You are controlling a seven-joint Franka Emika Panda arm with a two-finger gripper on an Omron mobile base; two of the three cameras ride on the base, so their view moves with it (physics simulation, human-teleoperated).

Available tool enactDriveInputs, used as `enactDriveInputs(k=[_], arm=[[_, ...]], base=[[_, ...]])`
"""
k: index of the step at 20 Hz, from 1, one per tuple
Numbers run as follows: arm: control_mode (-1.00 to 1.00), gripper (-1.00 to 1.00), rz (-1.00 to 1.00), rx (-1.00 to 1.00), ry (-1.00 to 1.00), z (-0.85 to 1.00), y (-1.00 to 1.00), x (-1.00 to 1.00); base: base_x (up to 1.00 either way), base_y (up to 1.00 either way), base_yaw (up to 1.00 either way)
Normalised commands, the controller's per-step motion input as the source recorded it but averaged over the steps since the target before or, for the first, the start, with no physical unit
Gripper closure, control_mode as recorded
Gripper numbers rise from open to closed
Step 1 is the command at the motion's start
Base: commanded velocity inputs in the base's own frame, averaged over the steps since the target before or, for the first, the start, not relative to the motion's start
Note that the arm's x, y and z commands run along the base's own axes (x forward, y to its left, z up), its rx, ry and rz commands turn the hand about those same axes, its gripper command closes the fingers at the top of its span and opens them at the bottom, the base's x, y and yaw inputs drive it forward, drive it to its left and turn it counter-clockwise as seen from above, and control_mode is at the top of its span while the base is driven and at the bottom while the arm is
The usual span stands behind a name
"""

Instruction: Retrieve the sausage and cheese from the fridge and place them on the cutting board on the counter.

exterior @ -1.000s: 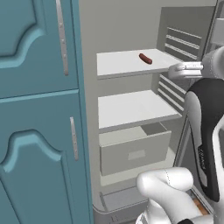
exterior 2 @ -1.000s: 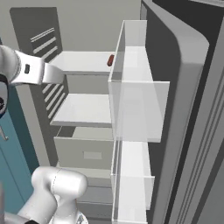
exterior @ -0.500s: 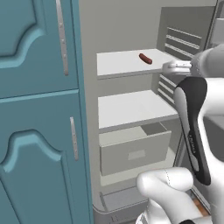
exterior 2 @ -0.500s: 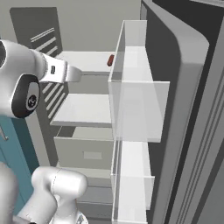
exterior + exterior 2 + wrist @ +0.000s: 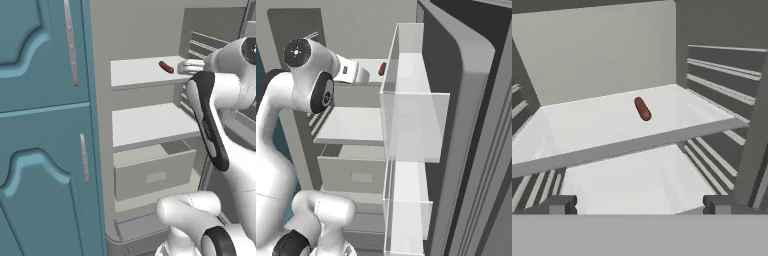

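Reaching into the open fridge (image 5: pixel 150 125) for the sausage (image 5: pixel 642 108), which lies on the upper shelf; gripper (image 5: pixel 640 204) spread wide, short of it. Next: advance and straddle it.

Sausage (image 5: pixel 642 108): dark red-brown, plain. Fridge (image 5: pixel 150 30) interior: pale grey back wall, white shelves (image 5: pixel 145 70), light grey drawer (image 5: pixel 152 172); darker grey ribbed side walls. Door (image 5: pixel 466 110): dark grey, with clear whitish bins (image 5: pixel 406 100). Cabinets (image 5: pixel 42 125): teal, with silver handles (image 5: pixel 70 42). Arm (image 5: pixel 220 105): white with black joints.
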Motion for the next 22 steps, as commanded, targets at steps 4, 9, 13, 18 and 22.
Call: enactDriveInputs(k=[4,9,13,18,22], arm=[[-1.0,-1.0,0.0,0.0,0.13,0.0,-0.1,0.99],[-1.0,-1.0,0.0,0.0,0.04,-0.12,-0.07,0.98],[-1.0,-1.0,0.0,0.0,0.01,-0.11,-0.02,0.89],[-1.0,-1.0,0.0,0.0,0.07,-0.05,0.0,0.83],[-1.0,-1.0,0.0,0.0,0.15,0.0,-0.11,0.71]], base=[[0.0,0.0,0.0],[0.0,0.0,0.0],[0.0,0.0,0.0],[0.0,0.0,0.0],[0.0,0.0,0.0]])
